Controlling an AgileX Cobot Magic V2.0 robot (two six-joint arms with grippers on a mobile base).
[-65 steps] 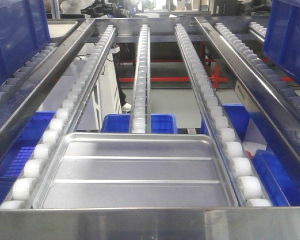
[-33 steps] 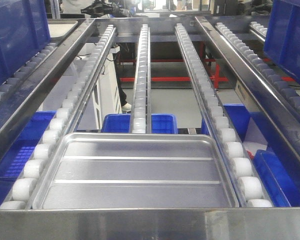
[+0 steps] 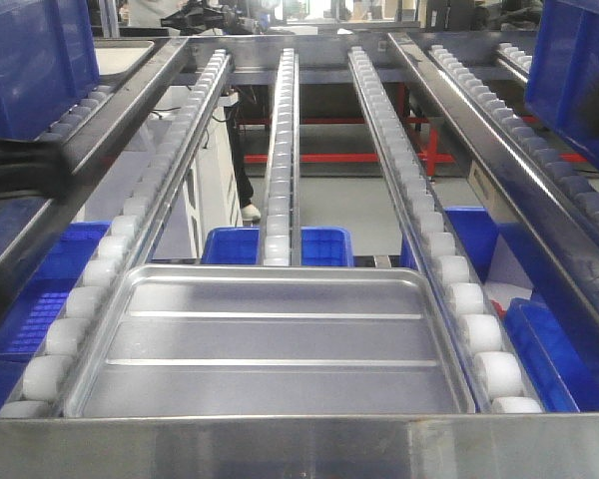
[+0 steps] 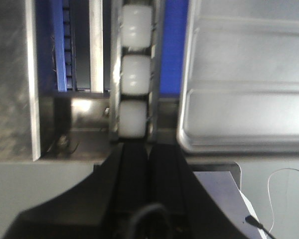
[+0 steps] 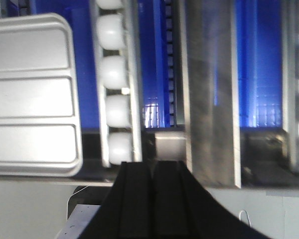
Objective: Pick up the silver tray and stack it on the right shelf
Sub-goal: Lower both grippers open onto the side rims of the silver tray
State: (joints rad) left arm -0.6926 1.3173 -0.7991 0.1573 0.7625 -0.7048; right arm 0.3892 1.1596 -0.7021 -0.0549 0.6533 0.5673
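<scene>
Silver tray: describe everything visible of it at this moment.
The silver tray is a shallow rectangular pan of shiny steel with rounded corners, a flared rim and two long raised ridges across its flat bottom. It is empty and lies at the low front end of the roller rack, between the left roller rail and the right roller rail, its near edge behind the steel front bar. Neither the left gripper nor the right gripper, both shut, touches it.
</scene>
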